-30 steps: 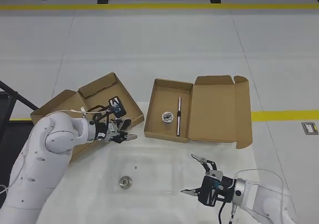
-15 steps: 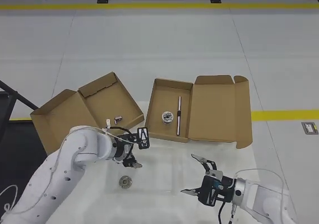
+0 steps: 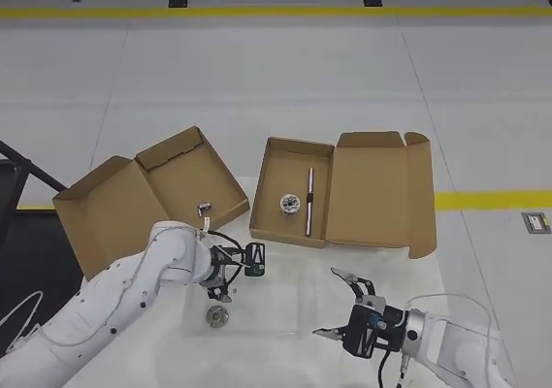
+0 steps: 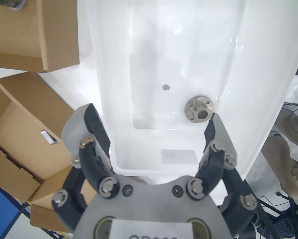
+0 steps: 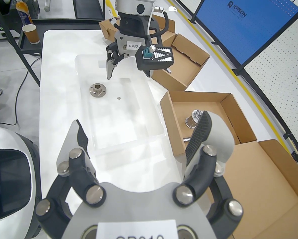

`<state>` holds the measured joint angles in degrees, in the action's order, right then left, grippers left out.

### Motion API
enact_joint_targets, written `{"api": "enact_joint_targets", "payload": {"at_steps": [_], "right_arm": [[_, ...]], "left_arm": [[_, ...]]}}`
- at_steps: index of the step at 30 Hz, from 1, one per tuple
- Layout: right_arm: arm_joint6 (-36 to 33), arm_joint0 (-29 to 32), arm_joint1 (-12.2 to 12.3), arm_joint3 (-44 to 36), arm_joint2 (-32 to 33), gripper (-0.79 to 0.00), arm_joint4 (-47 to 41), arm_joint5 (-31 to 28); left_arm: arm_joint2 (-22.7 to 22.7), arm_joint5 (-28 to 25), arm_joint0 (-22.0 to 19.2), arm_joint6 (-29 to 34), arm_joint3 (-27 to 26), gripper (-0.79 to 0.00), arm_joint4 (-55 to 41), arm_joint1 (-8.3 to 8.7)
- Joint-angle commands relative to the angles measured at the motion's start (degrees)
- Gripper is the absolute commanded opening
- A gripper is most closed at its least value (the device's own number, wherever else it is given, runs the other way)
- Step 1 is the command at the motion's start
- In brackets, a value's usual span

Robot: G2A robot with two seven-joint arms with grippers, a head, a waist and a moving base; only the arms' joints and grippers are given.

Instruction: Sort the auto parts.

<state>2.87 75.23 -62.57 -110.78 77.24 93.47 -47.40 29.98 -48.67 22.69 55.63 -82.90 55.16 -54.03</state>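
Note:
A round metal flange [image 3: 217, 315] [image 4: 199, 109] [image 5: 97, 90] lies in the clear plastic tray [image 3: 256, 335] [image 5: 129, 143] on the white table. My left gripper [image 3: 225, 283] [image 4: 151, 115] hangs open well above the tray, with the flange below and nothing between its fingers. The left cardboard box [image 3: 120, 204] holds a small metal piece [image 3: 204, 207] [image 4: 49, 136]. In the right box [image 3: 271, 221] lie a gear-like part [image 3: 289, 202] [image 5: 193, 118] and a thin rod [image 3: 308, 199]. My right gripper [image 3: 332, 303] [image 5: 141, 119] stands open and empty near the tray's right end.
A tiny dark speck [image 4: 166, 87] [image 5: 118, 98] sits on the tray floor beside the flange. The right box's lid [image 3: 382, 189] lies flat open. A black shelf with a paper cup [image 5: 29, 33] and a bottle stands beyond the table's far end.
My left gripper has left the left box, where the small metal piece now lies, and come over the tray near the flange. The right arm has stayed still.

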Motion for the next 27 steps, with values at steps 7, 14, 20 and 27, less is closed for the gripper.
{"api": "enact_joint_targets", "payload": {"at_steps": [7,14,20,27], "right_arm": [[0.0,0.0,0.0,0.0,0.0,0.0,0.0,0.0],[0.0,0.0,0.0,0.0,0.0,0.0,0.0,0.0],[0.0,0.0,0.0,0.0,0.0,0.0,0.0,0.0],[0.0,0.0,0.0,0.0,0.0,0.0,0.0,0.0]], "left_arm": [[1.9,0.9,1.7,-4.1,-1.2,0.0,2.3,0.7],[4.9,-1.7,4.5,-2.5,-6.7,0.0,4.9,2.64],[4.1,-2.2,6.1,-2.2,-11.4,-0.052,7.3,5.01],[0.3,-0.8,4.7,-0.8,-11.1,-0.314,5.9,6.64]]}}
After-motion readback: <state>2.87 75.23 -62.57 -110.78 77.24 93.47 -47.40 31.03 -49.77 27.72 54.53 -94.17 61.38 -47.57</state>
